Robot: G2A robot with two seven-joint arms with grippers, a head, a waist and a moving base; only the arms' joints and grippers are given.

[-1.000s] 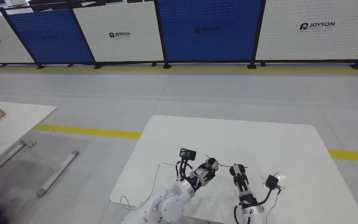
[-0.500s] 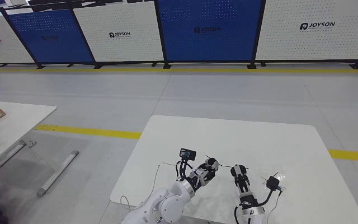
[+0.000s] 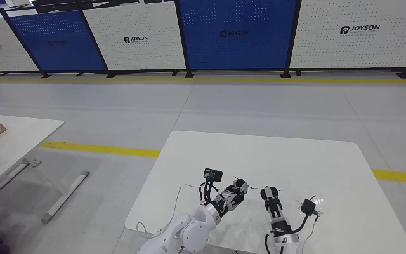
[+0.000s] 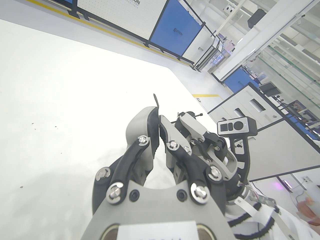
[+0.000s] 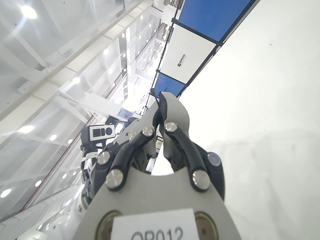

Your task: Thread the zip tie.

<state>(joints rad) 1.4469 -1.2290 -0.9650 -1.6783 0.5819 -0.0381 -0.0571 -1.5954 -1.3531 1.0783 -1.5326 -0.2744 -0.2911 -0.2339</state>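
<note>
A thin black zip tie (image 3: 248, 185) spans the short gap between my two grippers, well above the white table (image 3: 266, 155) near its front edge. My left gripper (image 3: 239, 185) is shut on one part of the tie. In the left wrist view, the tie's tip (image 4: 156, 100) sticks out past the closed left gripper (image 4: 159, 116). My right gripper (image 3: 266, 192) sits close beside it, and the right wrist view shows that gripper (image 5: 160, 102) shut on the tie, with a short black end (image 5: 153, 93) poking out. The right gripper (image 4: 187, 120) also appears just behind my left fingers.
The table stretches away white and bare beyond the grippers, with rounded corners. A thin cable (image 3: 179, 197) trails at its front left. Another white table (image 3: 25, 136) stands off to the left across the floor. Blue and white partition panels (image 3: 238, 35) line the back.
</note>
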